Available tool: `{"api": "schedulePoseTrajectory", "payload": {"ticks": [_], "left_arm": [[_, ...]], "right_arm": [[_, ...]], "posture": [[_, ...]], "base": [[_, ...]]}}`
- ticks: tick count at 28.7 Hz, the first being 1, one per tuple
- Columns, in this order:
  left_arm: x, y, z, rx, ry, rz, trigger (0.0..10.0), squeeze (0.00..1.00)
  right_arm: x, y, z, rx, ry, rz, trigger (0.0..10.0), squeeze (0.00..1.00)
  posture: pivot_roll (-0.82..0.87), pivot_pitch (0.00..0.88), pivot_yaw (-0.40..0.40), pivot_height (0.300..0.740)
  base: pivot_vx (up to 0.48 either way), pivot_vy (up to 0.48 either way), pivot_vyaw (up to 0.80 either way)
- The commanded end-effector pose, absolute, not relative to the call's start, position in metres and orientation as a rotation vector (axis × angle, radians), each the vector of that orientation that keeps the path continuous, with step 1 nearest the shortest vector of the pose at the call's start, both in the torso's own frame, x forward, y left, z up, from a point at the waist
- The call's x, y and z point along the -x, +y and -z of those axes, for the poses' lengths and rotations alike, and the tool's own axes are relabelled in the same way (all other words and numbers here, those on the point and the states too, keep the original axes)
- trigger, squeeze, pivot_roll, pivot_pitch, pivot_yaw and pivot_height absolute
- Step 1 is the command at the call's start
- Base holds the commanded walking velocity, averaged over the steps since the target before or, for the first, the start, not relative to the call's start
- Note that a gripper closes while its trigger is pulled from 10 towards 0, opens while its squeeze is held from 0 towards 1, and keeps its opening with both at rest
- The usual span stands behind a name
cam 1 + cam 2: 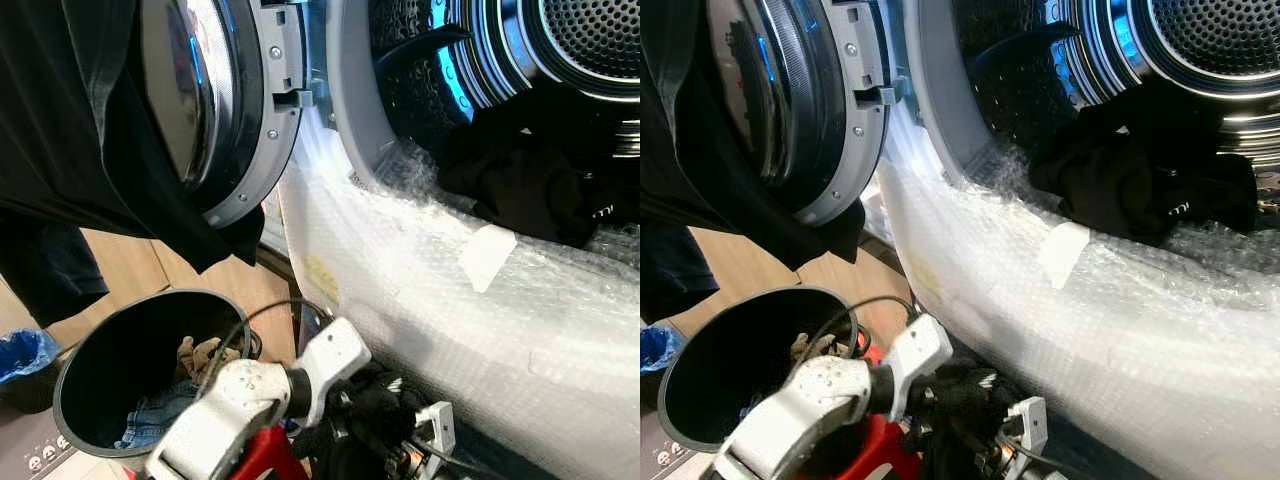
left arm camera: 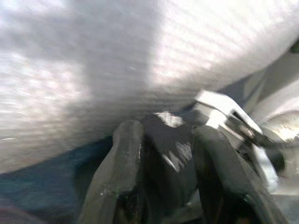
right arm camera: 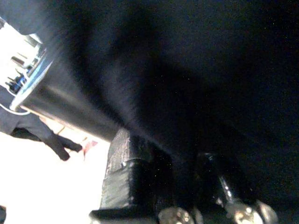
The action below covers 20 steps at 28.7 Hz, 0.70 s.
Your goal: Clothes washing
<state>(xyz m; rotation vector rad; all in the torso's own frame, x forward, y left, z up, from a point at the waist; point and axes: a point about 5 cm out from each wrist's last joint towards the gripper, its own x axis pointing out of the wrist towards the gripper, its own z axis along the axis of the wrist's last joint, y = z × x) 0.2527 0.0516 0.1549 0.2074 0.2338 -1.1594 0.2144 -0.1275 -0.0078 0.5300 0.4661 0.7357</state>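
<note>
Left gripper [image 2: 161, 154] low at the bottom of the frame, its two black fingers [image 2: 117, 172] pinched on a small black cloth with white marks [image 2: 170, 149], just under the bubble-wrapped white washer front [image 1: 480, 320]. Right gripper [image 3: 168, 168] is buried in a dark garment [image 3: 196, 70]; how wide it stands, cannot tell. Upper right, a crumpled black clothes pile [image 1: 1130, 170] lies in the perforated steel drum [image 1: 1230, 40]. Lower left, a round black basket [image 1: 110, 360] holds denim
</note>
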Motion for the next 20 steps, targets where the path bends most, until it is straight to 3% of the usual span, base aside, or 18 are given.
{"api": "schedulePoseTrajectory", "payload": {"ticks": [1, 8, 12, 20], "left_arm": [[-0.254, 0.054, -0.163, -0.209, 0.225, 1.144, 10.0, 1.00], [-0.269, 0.077, -0.174, -0.234, 0.219, 0.913, 10.0, 1.00], [-0.294, 0.097, -0.166, -0.271, 0.240, 0.663, 10.0, 1.00], [-0.292, 0.138, -0.136, -0.325, 0.351, 0.405, 10.0, 1.00]], "right_arm": [[-0.217, -0.124, 0.005, -0.516, 0.453, -0.754, 0.0, 0.00], [-0.217, -0.127, 0.010, -0.490, 0.472, -0.745, 0.0, 0.00], [-0.212, -0.125, 0.014, -0.448, 0.511, -0.777, 0.0, 0.00], [-0.205, -0.131, 0.014, -0.452, 0.498, -0.785, 0.0, 0.00]], "posture": [[0.18, 0.004, 0.063, 0.740], [0.16, 0.000, 0.064, 0.740], [0.17, 0.000, 0.061, 0.740], [0.14, 0.000, 0.060, 0.740]], "base": [[0.000, 0.000, 0.00], [0.000, 0.000, 0.00], [0.000, 0.000, 0.00], [0.000, 0.000, 0.00]]}}
